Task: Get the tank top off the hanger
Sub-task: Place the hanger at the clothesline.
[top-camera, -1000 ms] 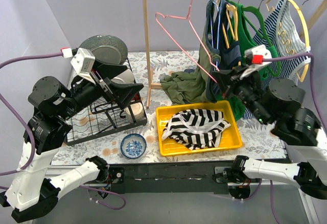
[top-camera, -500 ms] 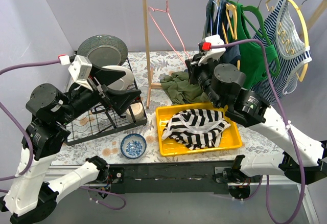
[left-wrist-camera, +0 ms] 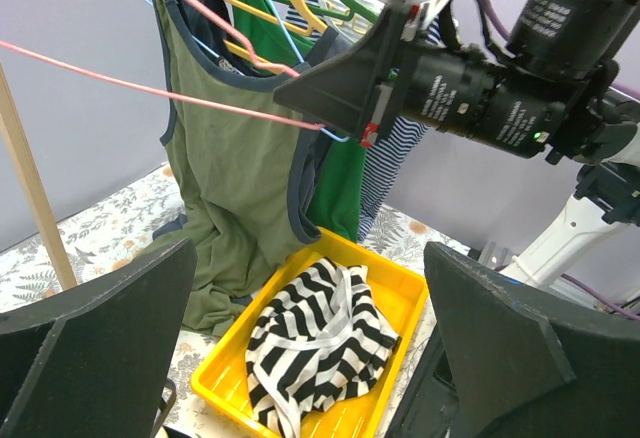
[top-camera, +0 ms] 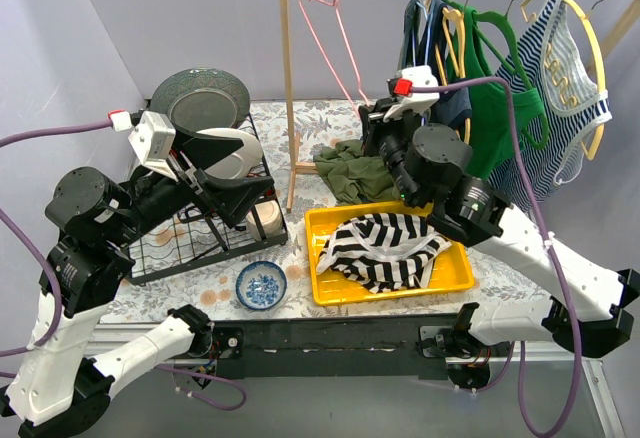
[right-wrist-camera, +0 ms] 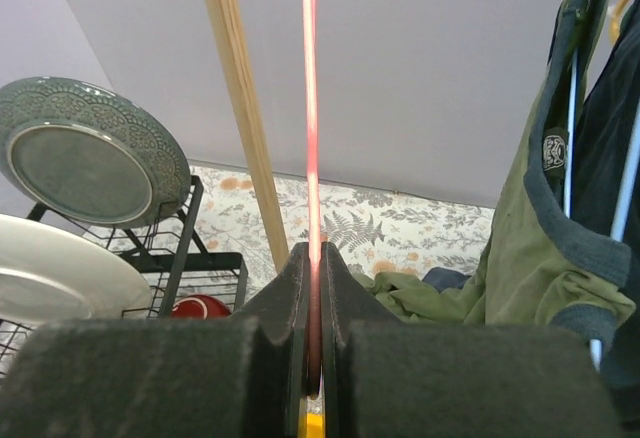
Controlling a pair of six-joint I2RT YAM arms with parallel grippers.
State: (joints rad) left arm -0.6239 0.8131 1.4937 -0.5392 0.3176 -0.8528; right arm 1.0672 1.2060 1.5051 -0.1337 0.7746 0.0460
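The olive green tank top with navy trim lies heaped on the table behind the tray, its upper part still draped up by the rail; it also shows in the left wrist view and the right wrist view. The bare pink wire hanger has its hook up at the rail. My right gripper is shut on its lower wire, seen between the jaws. My left gripper is open and empty over the dish rack, facing the tray.
A yellow tray holds a black-and-white striped garment. The wooden rack post stands left of the hanger. Green and striped tops hang at the right. A dish rack with plates and a blue bowl are at the left.
My right gripper has swung left and farther back with the pink hanger, drawing it out of the olive top. The hanger hook now stands at the rail's left end. The left arm barely moved.
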